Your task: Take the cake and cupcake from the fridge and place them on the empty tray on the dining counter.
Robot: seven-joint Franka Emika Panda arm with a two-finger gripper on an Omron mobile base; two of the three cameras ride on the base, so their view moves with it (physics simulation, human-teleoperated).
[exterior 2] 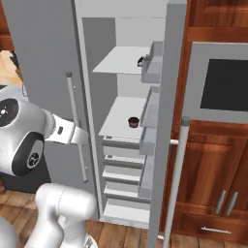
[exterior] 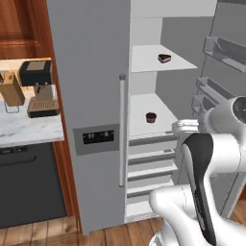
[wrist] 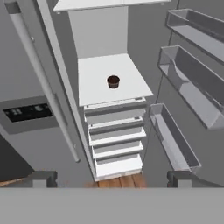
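The fridge (exterior: 86, 72) stands with its left door shut and its right door swung open. The cake (exterior: 164, 58), a small dark slice with a pink layer, lies on the upper shelf. In the right base view the cake (exterior 2: 141, 60) is half hidden by a door bin. One shelf lower sits the round brown cupcake (exterior: 151, 117) (exterior 2: 133, 122) (wrist: 113, 81). My gripper (wrist: 111, 179) is open and holds nothing. It hangs in front of the open compartment, well short of the cupcake and pointing at it. The tray and the dining counter are out of view.
The open door's bins (wrist: 192, 78) line the right side. Drawers (wrist: 114, 131) stack below the cupcake's shelf. The shut door's bar handle (exterior: 122, 129) and display panel (exterior: 94, 137) lie left. A coffee machine (exterior: 39, 86) stands on the wall counter; an oven (exterior 2: 225, 85) sits in wood cabinets.
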